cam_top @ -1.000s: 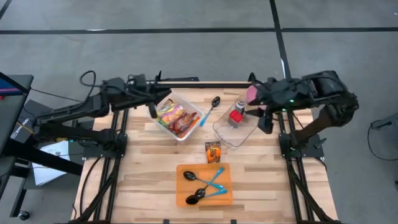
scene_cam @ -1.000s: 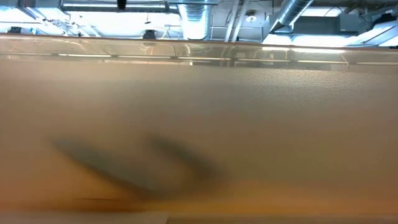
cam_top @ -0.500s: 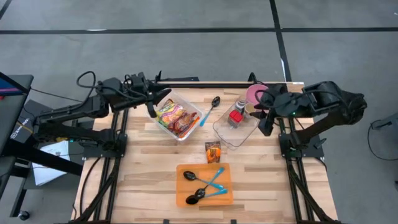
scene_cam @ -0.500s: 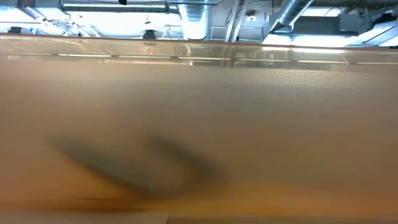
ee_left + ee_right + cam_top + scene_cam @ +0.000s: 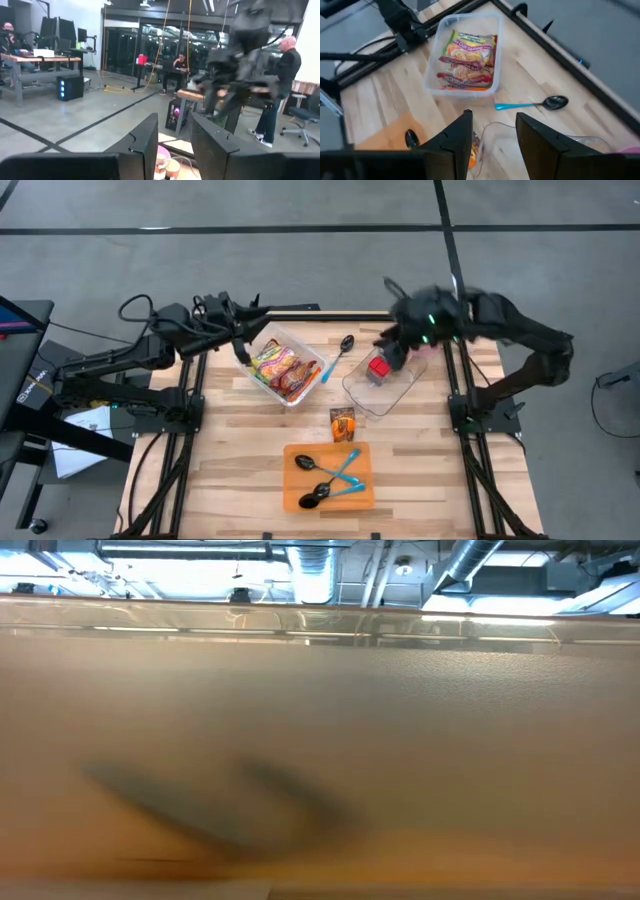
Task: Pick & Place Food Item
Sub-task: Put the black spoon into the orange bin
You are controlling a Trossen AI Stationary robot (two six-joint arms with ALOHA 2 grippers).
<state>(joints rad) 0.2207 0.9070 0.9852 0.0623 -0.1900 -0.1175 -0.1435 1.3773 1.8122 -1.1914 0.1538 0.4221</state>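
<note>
A white tub (image 5: 283, 366) of bright noodle packets (image 5: 468, 59) stands at the table's far left of centre. A clear container (image 5: 382, 385) holds a red item (image 5: 378, 367). A small orange packet (image 5: 343, 423) lies on the wood nearer the front. My right gripper (image 5: 393, 345) is open and empty above the clear container's far end; its wrist view (image 5: 492, 135) looks down on the tub. My left gripper (image 5: 243, 348) is open and empty by the tub's far left corner, its fingers (image 5: 145, 145) level.
A black spoon with a blue handle (image 5: 336, 355) lies between the tub and the clear container. An orange board (image 5: 328, 476) with several spoons sits near the front edge. People and desks show in the room beyond. The low view is filled by a blurred tan surface.
My right gripper has swung fast from the table's far right edge toward the left, coming over the clear container's far end, and stays open. My left arm has risen a little in place.
</note>
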